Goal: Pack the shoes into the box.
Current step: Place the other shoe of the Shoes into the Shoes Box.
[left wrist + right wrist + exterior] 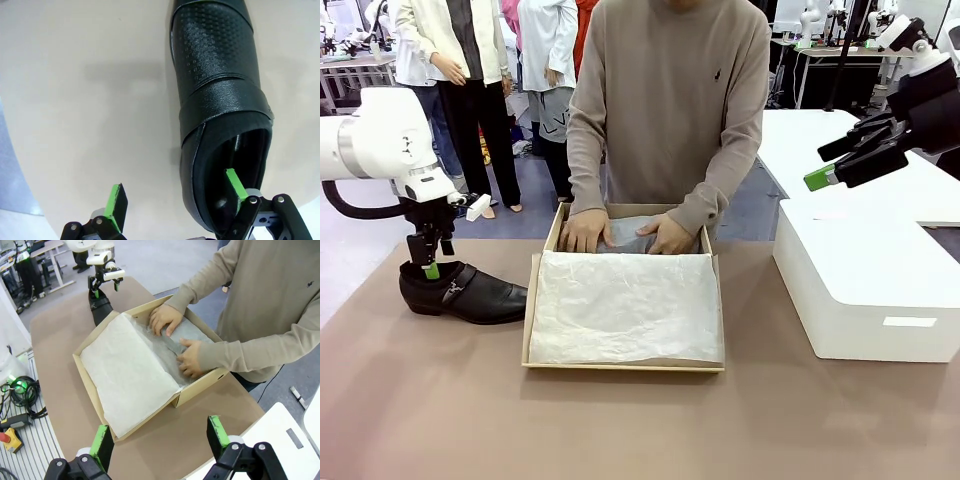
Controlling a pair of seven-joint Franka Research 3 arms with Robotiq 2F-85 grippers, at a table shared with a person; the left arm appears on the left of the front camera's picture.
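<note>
One shiny black shoe [470, 293] with a side buckle lies on the table left of the box, toe pointing at it. My left gripper [430, 266] stands open over its heel. In the left wrist view the shoe [220, 75] runs up the picture, and my left gripper [175, 195] straddles the heel wall, one green pad inside the opening and the other outside. The tan cardboard box [528, 310] sits mid-table, lined with white tissue paper [620, 305]. My right gripper [830, 170] hangs open and empty, high at the right. In the right wrist view, my right gripper [159, 432] looks down on the box [200, 385].
A person stands at the far side with both hands [585, 232] pressing the tissue down at the box's far end. A large white rounded box [865, 285] stands at the right, under my right arm. Bare brown table lies in front of the cardboard box.
</note>
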